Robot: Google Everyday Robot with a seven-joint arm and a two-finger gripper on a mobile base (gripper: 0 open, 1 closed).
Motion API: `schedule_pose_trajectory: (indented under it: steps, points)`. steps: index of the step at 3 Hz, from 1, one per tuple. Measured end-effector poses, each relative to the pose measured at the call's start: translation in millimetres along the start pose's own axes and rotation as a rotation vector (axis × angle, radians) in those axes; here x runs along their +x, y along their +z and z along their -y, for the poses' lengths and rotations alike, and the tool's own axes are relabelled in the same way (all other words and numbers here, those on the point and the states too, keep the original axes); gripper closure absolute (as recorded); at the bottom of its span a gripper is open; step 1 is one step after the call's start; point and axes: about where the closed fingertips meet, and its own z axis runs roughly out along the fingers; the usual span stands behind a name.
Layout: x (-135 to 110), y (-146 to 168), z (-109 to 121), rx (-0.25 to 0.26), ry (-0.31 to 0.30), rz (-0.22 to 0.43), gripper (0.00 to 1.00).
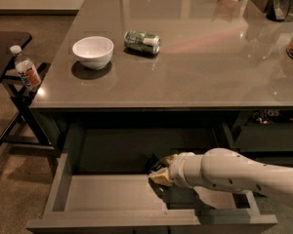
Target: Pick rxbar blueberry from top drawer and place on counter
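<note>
The top drawer (107, 193) stands pulled open below the counter (210, 62); its pale grey bottom is bare on the left. My gripper (161, 172), at the end of the white arm (234, 174), reaches in from the right and sits low over the middle of the drawer towards its back. A small dark piece (153, 163) shows right at the gripper's tip. It may be the rxbar blueberry, but most of it is hidden by the gripper and I cannot tell if it is held.
On the counter lie a green-and-white can (142, 42) on its side and a white bowl (93, 51). Containers stand at the far right (281, 4). A bottle (27, 72) stands by a black side table (5, 40) on the left.
</note>
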Motion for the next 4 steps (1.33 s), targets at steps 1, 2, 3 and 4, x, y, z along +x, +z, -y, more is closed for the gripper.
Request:
schedule_pose_trajectory:
  steps: [1, 2, 3, 4]
  points:
    - [-19.9, -16.5, -6.8, -0.027, -0.033, 0.016, 1.00]
    - [-65.7, -61.1, -14.7, -0.051, -0.100, 0.076, 1.00]
    - [-112.7, -125.5, -15.7, -0.030, -0.190, 0.138, 1.00]
    - [-154.7, -197.0, -3.1, 0.040, -0.262, 0.189, 1.00]
